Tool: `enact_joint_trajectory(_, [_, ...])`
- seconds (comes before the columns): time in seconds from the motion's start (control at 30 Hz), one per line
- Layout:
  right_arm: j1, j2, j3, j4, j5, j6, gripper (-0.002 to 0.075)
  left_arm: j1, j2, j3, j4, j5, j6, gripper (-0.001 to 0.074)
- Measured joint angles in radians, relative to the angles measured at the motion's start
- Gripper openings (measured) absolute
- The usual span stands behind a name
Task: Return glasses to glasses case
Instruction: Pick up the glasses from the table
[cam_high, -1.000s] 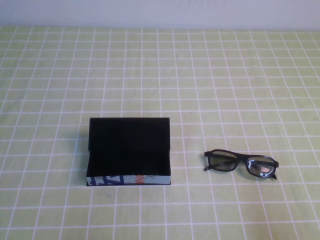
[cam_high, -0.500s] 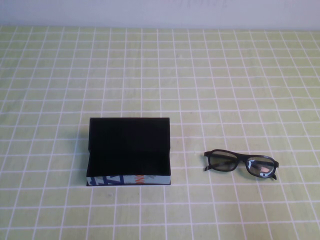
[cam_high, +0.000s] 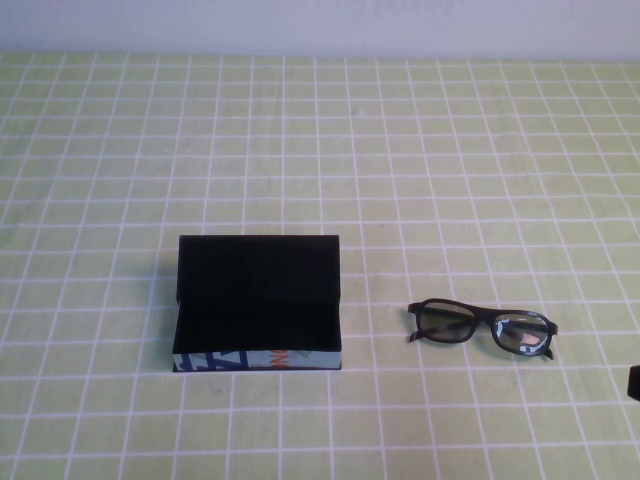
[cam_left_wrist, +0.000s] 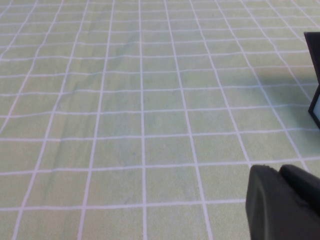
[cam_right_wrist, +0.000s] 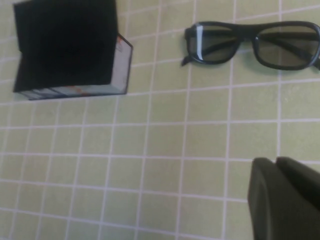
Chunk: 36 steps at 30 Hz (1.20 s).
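The glasses case (cam_high: 258, 359) stands open left of the table's middle, its black lid raised at the back and its black inside empty. The black-framed glasses (cam_high: 482, 328) lie folded on the cloth to its right, a short gap between them. My right gripper (cam_high: 634, 382) just shows at the right edge, nearer than the glasses. In the right wrist view the right gripper (cam_right_wrist: 276, 162) is shut on nothing, with the glasses (cam_right_wrist: 252, 46) and the case (cam_right_wrist: 75, 90) beyond it. My left gripper (cam_left_wrist: 280, 172) is shut and empty, hanging over bare cloth, with a corner of the case (cam_left_wrist: 315, 75) at the view's edge.
A light green cloth with a white grid (cam_high: 320, 150) covers the whole table. A pale wall (cam_high: 320, 20) runs along the far edge.
A dark bit of my right gripper has come into the high view at the right edge. The glasses and the case have not moved.
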<state>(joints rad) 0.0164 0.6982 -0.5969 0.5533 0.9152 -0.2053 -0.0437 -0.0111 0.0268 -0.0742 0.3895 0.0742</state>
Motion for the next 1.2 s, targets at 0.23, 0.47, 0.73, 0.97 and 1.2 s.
enact_joint_trajectory(0.23, [0.0, 0.294, -0.197, -0.084, 0.069, -0.045, -0.0011, 0.0, 0.0, 0.0, 0.0, 0.0, 0.0, -0.0002])
enact_joint_trajectory(0.47, [0.126, 0.553, -0.373, -0.126, 0.089, -0.069, -0.0011, 0.0, 0.0, 0.0, 0.0, 0.0, 0.0, -0.0002])
enact_joint_trajectory(0.73, [0.422, 0.821, -0.596, -0.345, 0.212, -0.257, -0.0011, 0.0, 0.0, 0.0, 0.0, 0.0, 0.0, -0.0002])
enact_joint_trajectory(0.97, [0.455, 0.941, -0.696, -0.41, 0.26, -0.431, -0.0011, 0.0, 0.0, 0.0, 0.0, 0.0, 0.0, -0.0002])
enact_joint_trajectory(1.2, [0.422, 1.018, -0.711, -0.449, 0.268, -0.614, 0.0024, 0.0, 0.0, 0.0, 0.002, 0.0, 0.0, -0.0002])
